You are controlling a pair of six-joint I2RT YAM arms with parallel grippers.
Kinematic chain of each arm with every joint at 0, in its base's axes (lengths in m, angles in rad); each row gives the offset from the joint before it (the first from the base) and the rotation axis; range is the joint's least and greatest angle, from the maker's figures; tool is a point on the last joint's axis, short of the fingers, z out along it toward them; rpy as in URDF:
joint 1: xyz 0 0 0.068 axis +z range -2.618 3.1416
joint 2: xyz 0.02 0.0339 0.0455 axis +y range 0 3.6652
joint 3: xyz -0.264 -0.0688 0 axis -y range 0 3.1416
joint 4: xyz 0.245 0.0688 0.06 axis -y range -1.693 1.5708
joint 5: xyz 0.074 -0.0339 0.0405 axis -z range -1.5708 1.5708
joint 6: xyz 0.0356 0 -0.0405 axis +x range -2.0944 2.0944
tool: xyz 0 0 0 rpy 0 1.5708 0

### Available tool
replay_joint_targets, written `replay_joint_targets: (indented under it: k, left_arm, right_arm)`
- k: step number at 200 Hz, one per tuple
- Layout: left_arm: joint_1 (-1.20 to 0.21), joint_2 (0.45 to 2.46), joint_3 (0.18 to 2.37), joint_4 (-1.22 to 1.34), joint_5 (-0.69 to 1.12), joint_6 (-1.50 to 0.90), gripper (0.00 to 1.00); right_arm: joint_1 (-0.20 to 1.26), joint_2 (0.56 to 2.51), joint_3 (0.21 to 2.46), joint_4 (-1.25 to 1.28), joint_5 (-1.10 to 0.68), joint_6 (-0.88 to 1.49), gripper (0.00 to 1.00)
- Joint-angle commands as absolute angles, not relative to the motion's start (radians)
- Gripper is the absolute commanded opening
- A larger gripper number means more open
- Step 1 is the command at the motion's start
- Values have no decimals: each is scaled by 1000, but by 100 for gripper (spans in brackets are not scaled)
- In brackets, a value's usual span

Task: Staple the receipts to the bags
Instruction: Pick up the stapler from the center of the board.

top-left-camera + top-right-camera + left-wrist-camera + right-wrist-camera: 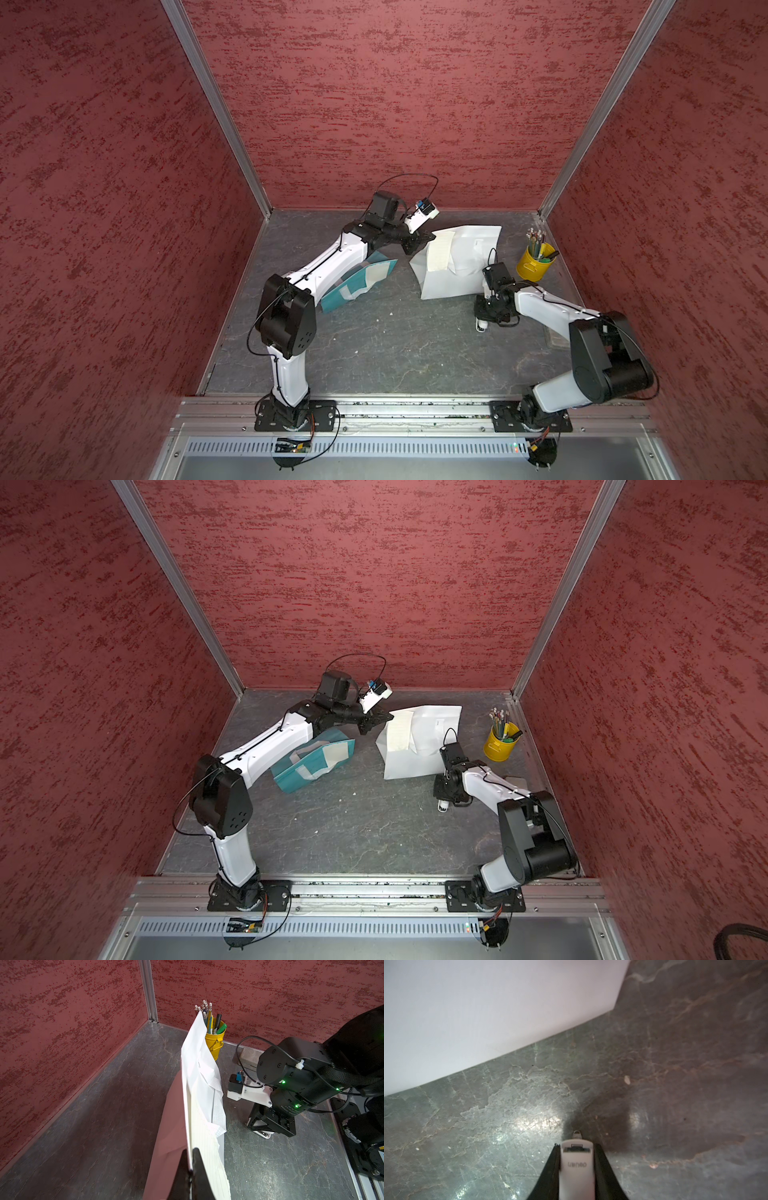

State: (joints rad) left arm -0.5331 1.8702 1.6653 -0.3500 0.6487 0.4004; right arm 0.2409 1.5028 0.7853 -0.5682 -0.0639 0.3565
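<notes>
The left gripper [191, 1153] clamps the receipt [441, 250] to the raised far-left corner of the white bag [457, 278], so the right gripper [576, 1145], snug on the stapler [576, 1167] lying by the bag's near-right corner, should hold its sides firmly, lift it level and mouth that pinched edge squarely.

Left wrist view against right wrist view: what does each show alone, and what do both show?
Left wrist only: left gripper shut on the white fabric tote bag and lined off-white paper receipt; yellow metal pencil cup. Right wrist only: the lettered top of the small white plastic stapler, clamped in the right gripper. Both: bag, stapler, right gripper, grey stone-look table.
</notes>
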Motion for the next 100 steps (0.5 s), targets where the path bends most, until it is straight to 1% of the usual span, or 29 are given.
replay_joint_targets:
  k: [1,7,37,60,74,86,100]
  left_arm:
    - [-535,1827,1644,-339,641,416,0]
    - [-535,1824,1640,-335,640,413,0]
    - [-543,1804,1603,-286,615,397,0]
    - [-555,1787,1574,-262,578,399,0]
    - [-561,1779,1560,-252,561,404,0]
    - [-563,1770,1544,-235,552,403,0]
    - [-568,1763,1529,-214,543,401,0]
  right_arm:
    - [247,1460,808,-564,-57,359,0]
    - [247,1459,810,-557,-59,357,0]
    - [248,1314,814,-453,-113,344,0]
    - [257,1136,785,-233,-82,357,0]
    - [258,1047,755,-56,-63,384,0]
    - [261,1001,743,89,-65,405,0]
    - [268,991,745,212,-36,432,0]
